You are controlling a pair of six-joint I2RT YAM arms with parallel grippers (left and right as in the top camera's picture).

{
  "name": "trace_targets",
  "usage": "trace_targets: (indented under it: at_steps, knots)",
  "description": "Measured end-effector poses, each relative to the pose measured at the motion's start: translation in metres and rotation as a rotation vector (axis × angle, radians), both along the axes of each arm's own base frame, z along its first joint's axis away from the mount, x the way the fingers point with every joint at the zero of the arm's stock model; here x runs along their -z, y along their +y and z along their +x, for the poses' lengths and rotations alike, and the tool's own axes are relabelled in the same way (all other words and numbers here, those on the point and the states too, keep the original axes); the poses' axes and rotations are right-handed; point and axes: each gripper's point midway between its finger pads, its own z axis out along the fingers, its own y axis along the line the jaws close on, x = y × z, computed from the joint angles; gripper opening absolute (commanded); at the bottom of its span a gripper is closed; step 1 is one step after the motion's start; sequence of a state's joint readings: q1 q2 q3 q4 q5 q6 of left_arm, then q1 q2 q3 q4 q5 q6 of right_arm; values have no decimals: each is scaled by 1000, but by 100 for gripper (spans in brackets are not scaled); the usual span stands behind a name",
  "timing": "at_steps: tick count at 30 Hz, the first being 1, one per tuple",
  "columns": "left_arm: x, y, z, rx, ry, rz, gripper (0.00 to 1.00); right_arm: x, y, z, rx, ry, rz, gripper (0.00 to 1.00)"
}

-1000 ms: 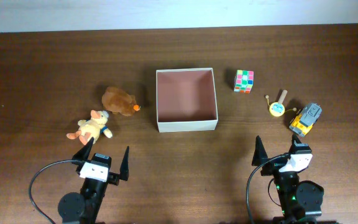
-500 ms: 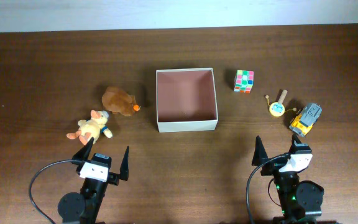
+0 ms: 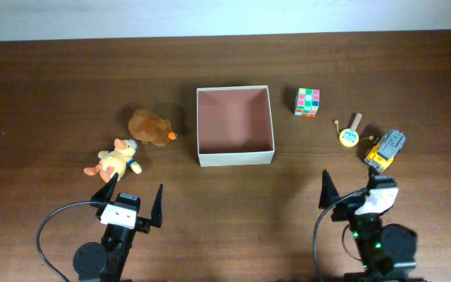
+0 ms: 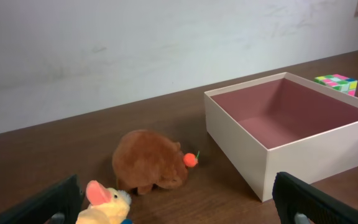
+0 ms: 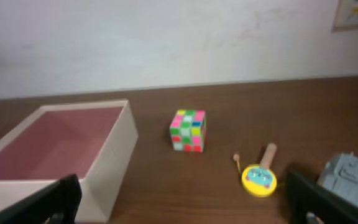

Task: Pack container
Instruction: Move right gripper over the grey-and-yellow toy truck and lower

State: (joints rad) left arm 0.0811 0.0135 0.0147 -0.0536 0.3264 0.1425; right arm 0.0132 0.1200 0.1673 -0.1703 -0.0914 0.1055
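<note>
The container (image 3: 200,125) is a square white box with a pinkish-brown inside, empty, at the table's middle; it also shows in the left wrist view (image 4: 303,152) and the right wrist view (image 5: 114,168). A brown plush (image 3: 148,126) (image 4: 148,162) and a yellow plush duck (image 3: 116,159) (image 4: 101,205) lie to its left. A colour cube (image 3: 308,101) (image 5: 188,130), a yellow drum rattle (image 3: 349,136) (image 5: 258,177) and a grey-yellow toy truck (image 3: 385,150) (image 5: 350,177) lie to its right. My left gripper (image 3: 131,200) (image 4: 179,211) and right gripper (image 3: 353,192) (image 5: 182,208) are open and empty near the front edge.
The dark wooden table (image 3: 53,86) ends at a white wall behind. Black cables (image 3: 49,227) loop beside each arm base at the front.
The right arm has shifted very slightly to the right. Nothing else has moved.
</note>
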Motion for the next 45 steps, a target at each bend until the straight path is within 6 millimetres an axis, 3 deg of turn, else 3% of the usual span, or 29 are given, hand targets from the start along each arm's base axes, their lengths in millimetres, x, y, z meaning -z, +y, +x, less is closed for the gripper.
trace_targets:
  at_steps: [6,10,13,17,20,23,26,32,37,42,45]
  knots:
    - [0,0,0,0,-1,0,99,-84,7,6,-42,206,7,99]
    - [0,0,0,0,-1,0,99,-121,14,23,-77,429,21,99]
    - [0,0,0,0,-2,0,99,-142,20,43,-108,552,38,99]
    - [0,0,0,0,-1,0,99,-149,34,71,-181,643,77,99]
    - [0,0,0,0,-1,0,99,-134,37,90,-179,714,120,99]
    - [0,0,0,0,-1,0,99,-100,26,98,-53,859,210,99]
    - [0,0,0,0,-1,0,99,-63,-13,98,227,1003,290,99]
    - [0,0,0,0,-1,0,99,-26,-77,107,564,1063,365,99]
    - [0,0,0,0,-1,0,99,17,-116,122,709,1124,413,99]
    - [0,0,0,0,-1,0,99,66,-145,116,801,1255,435,99]
    - [0,0,0,0,-1,0,99,85,-154,114,825,1301,446,99]
